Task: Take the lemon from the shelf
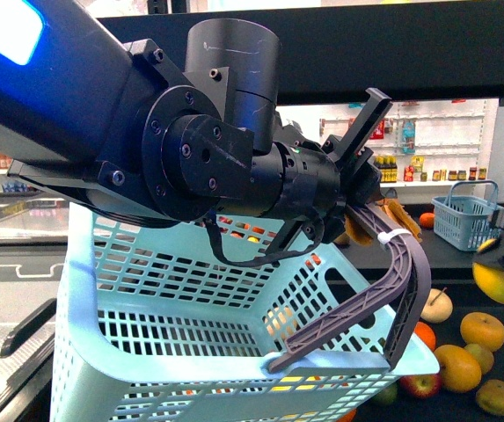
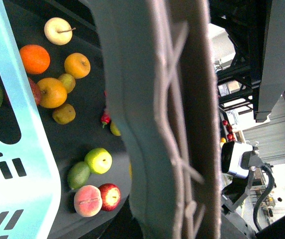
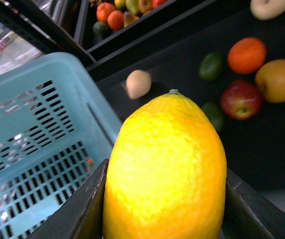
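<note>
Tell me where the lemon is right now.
The lemon is clamped in the right gripper, at the front view's far right edge, right of the basket, above the loose fruit on the shelf.

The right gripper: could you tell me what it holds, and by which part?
The right gripper holds the lemon across its wide middle, one finger on each side; nub end free.

Black left arm [image 1: 208, 158], cylindrical joints, round screws, glowing blue panel [image 1: 1, 31], thin cable [image 1: 234, 257], perhaps black.
</note>
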Robot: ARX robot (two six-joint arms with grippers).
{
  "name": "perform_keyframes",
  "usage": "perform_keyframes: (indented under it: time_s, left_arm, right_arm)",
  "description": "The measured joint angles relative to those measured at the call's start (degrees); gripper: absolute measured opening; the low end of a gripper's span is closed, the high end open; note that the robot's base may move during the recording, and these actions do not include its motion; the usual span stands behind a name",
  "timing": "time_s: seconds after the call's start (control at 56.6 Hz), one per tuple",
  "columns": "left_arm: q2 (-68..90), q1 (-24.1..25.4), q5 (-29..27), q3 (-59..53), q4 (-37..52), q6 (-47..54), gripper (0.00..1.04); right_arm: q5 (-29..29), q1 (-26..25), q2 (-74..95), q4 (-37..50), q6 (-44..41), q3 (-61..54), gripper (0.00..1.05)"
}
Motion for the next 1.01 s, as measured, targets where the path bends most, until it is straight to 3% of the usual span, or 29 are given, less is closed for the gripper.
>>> perform_keyframes:
  time_s: [0.406,0.83,1.007]
  left_arm:
    - [0.2,0.2,-0.5,0.0,0.0,0.3,0.07]
    - [1.4,1.2,-2.2,-0.1,-0.1,1.9,0.07]
    - [1.5,1.1,-1.8,-0.1,-0.1,1.9,0.07]
  right_arm:
    - [2.4,11.7,4.7,-0.5,9.4,4.2,0.53]
    - [4.4,14.3,10.4,3.6,16.0,5.2,0.53]
    - [1.9,12.6,10.5,5.2,17.6,4.0,0.53]
